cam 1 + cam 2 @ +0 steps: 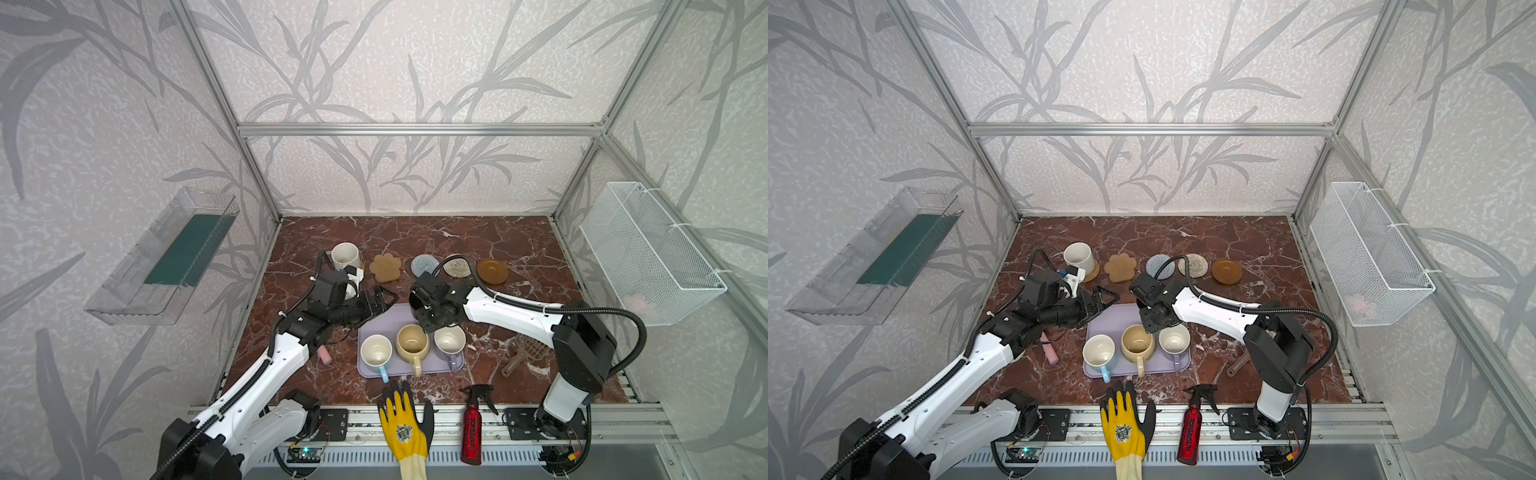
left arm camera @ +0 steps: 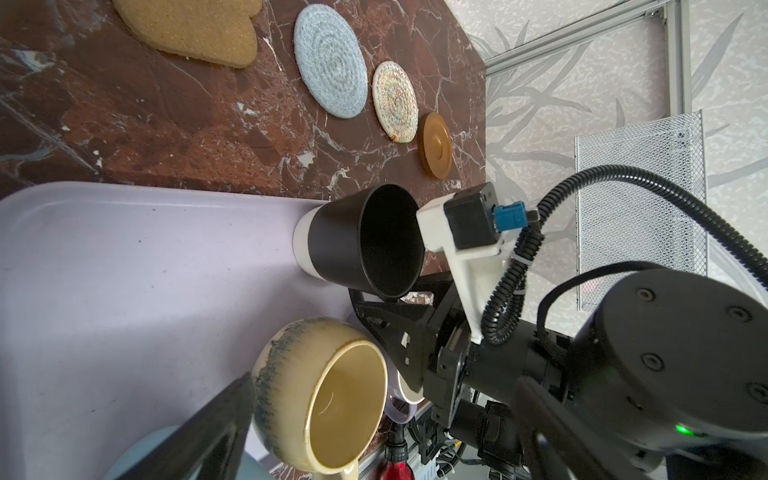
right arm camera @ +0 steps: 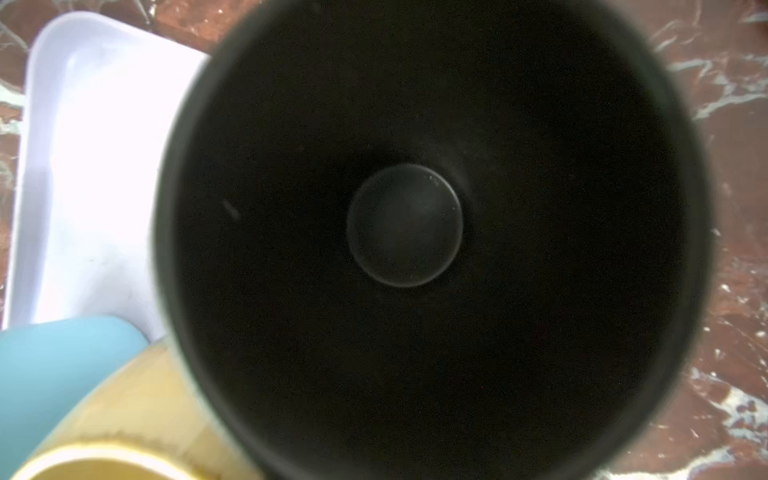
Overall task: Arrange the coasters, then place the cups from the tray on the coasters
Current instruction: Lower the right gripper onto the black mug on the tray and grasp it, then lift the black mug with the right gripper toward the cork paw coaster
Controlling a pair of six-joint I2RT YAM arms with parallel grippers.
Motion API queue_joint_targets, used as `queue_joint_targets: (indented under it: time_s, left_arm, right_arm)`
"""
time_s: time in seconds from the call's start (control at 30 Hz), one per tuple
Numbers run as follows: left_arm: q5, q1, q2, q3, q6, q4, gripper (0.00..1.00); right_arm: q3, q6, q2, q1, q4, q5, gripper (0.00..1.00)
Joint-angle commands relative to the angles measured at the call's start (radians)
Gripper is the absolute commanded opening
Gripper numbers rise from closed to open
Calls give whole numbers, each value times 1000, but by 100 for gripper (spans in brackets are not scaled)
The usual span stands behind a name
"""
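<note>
In both top views, the tray [image 1: 384, 318] is seen near the front of the table [image 1: 415, 237]. The light blue cup [image 1: 376, 351], the beige-yellow cup [image 1: 412, 343] and the lavender-grey cup [image 1: 449, 340] are set in a row on it. The white speckled cup [image 1: 345, 255] is placed on the orange coaster [image 1: 1094, 272]. The paw coaster [image 1: 386, 268], the grey-blue coaster [image 1: 424, 264], the cream spiral coaster [image 1: 457, 267] and the amber disc [image 1: 492, 271] are laid in a line to its right. The left gripper [image 1: 382, 301] is held wide open at the tray's far left corner. The right gripper [image 1: 424, 323] is held over the far right corner.

In the left wrist view, the black cup [image 2: 353, 241] is found at that corner of the tray. One finger [image 2: 390, 332] of the right gripper is seen just beside its rim, but whether the cup is gripped cannot be told.

In the right wrist view, the dark inside of the black cup is seen from above.
</note>
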Motion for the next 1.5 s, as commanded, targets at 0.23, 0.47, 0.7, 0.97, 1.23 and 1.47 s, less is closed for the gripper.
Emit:
queue_joint_targets:
  time_s: [0.23, 0.47, 0.7, 0.97, 1.23, 1.47]
  left_arm:
    - [-19, -6, 7, -13, -4, 27, 98]
    - [-20, -5, 6, -4, 3, 20, 98]
    - [-20, -5, 3, -5, 4, 22, 98]
    - [-40, -5, -18, -17, -11, 33, 98]
    - [-25, -5, -44, -35, -64, 101, 99]
    - [-4, -3, -56, -33, -99, 133, 99]
  right_arm:
    - [36, -1, 26, 2, -13, 9, 25]
    - [17, 4, -18, 2, -7, 21, 9]
    - [-7, 9, -91, -1, 6, 18, 3]
    - [-15, 6, -154, -6, 24, 3, 2]
    - [-10, 54, -219, -12, 23, -7, 0]
    - [14, 115, -255, -15, 11, -37, 0]
